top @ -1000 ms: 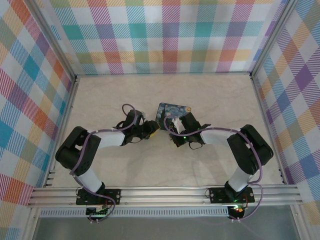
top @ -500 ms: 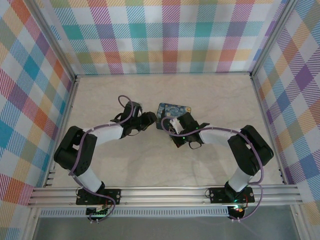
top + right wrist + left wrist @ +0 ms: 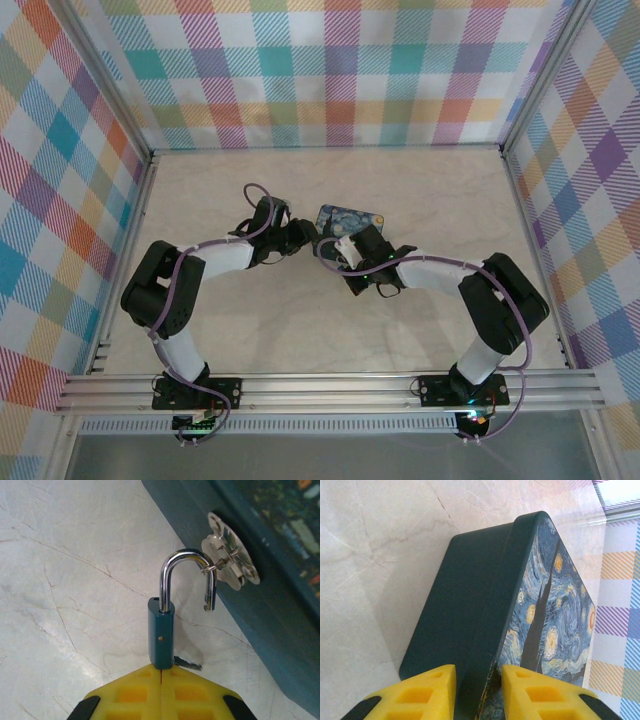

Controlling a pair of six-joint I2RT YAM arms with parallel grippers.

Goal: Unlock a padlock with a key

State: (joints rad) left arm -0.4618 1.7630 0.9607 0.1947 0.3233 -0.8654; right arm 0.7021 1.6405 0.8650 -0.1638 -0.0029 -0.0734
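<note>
The right fingers [image 3: 145,690] pinched the padlock [image 3: 160,635] by its body on the counter [image 3: 65,580] beside the box [image 3: 465,595]. Its shackle [image 3: 172,560] was sprung open but hooked through the latch ring [image 3: 230,562]. The left fingers [image 3: 437,687] clamped the box's edge, and holding that firm while swinging the shackle's free end clear seemed wisest.

- The table [image 3: 430,190] has a pale, marble-like top crossed by thin brownish veins.
- A dark blue-green box [image 3: 352,217] lies flat on it, near the middle of the surface.
- The box's lid bears a swirling night-sky painting in blue and yellow.
- The box's corners are rounded, and a small silver latch plate sits on one of its sides.
</note>
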